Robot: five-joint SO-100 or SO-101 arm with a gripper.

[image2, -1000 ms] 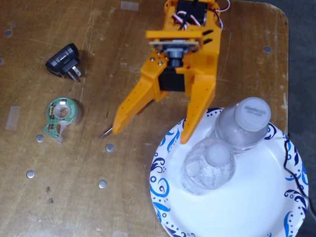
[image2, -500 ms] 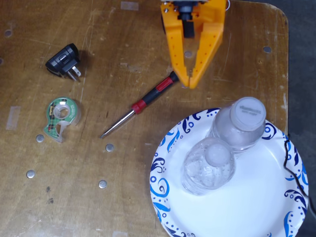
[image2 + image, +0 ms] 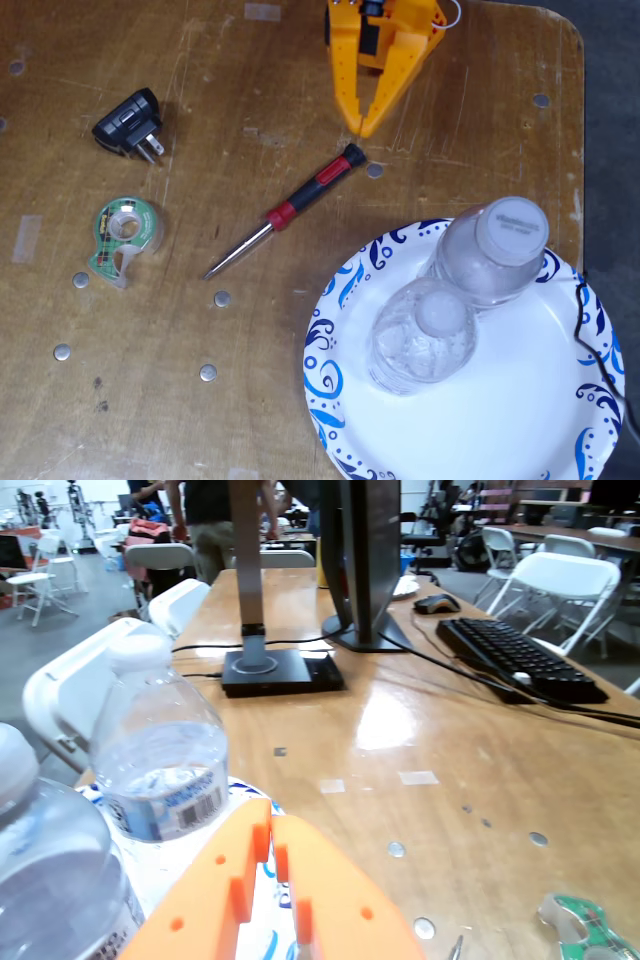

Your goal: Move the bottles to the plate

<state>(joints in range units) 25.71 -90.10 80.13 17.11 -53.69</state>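
Two clear bottles with whitish caps stand upright, side by side, on the white plate [image 3: 560,400] with blue swirls at the lower right of the fixed view. The taller bottle [image 3: 500,245] is nearer the gripper; the shorter, crinkled one [image 3: 422,340] is in front of it. In the wrist view one bottle [image 3: 45,880] fills the lower left and another [image 3: 160,750], with a barcode strip, stands beside it on the plate [image 3: 268,942]. My orange gripper [image 3: 362,130] is shut and empty, off the plate at the top; its fingertips show in the wrist view [image 3: 271,822].
A red-and-black screwdriver [image 3: 285,208] lies between the gripper and the plate. A green tape dispenser [image 3: 120,238] and a black plug adapter [image 3: 130,125] lie at the left. The wrist view shows a monitor stand [image 3: 280,670], a keyboard [image 3: 520,660] and folding chairs beyond the table.
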